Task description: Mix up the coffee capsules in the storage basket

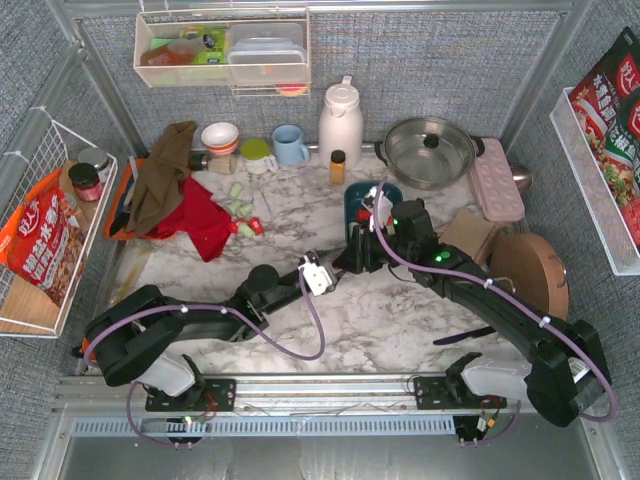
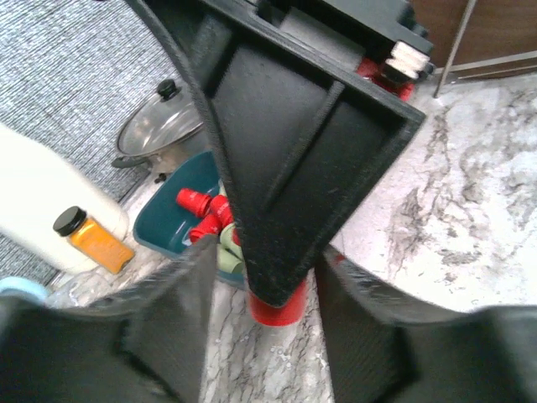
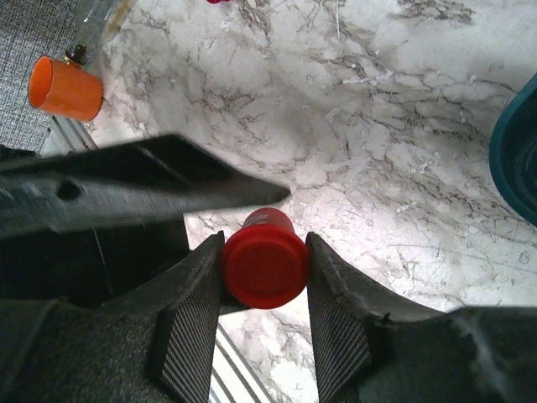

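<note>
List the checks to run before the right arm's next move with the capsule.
1. Red capsule clamped in right gripper: ok.
2. Capsule above storage basket: not ok, it is over the table beside it.
3. Left gripper clear of capsule: cannot tell, its open fingers flank it.
4. Basket upright, mixed capsules inside: ok.
5. All capsules collected: not ok, loose capsules lie on table.

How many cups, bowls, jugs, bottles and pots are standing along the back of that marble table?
Cups: 2
Bowls: 1
Jugs: 1
Bottles: 1
Pots: 1
Total: 6
</note>
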{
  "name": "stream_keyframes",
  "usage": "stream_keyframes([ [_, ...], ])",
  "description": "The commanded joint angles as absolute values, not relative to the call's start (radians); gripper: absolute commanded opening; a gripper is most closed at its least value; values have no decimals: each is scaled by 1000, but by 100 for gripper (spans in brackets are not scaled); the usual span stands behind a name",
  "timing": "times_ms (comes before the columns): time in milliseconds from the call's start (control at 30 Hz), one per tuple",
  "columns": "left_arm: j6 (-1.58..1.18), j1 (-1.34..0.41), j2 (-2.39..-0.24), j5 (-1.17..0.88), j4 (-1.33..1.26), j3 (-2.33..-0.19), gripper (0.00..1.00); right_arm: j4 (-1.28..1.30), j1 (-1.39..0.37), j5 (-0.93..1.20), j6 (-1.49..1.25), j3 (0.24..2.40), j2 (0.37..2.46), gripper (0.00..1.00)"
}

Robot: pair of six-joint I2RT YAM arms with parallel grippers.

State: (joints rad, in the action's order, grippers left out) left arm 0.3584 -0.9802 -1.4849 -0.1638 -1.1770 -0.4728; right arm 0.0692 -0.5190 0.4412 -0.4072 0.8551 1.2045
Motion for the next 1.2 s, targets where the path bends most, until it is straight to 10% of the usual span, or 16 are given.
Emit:
stream_keyframes([
  [0,355,-982,-1486,-108,-1233,-466,74,56,-519,420,-440,860,1217,34],
  [100,360,-982,-1480,-95,-1240,-446,99,54,-514,377,-442,867,1222,33],
  [433,321,-982,-1426,142,-1236,-355,99,54,-444,-63,-235,1005,1369,34],
  [867,-5,-926,-1360,694,-876,-429,99,26,-298,-41,-263,1453,1966,73],
  [1167,-368,-636,-1375,490,-376,-619,99,44,-318,0,-221,1239,1697,82],
])
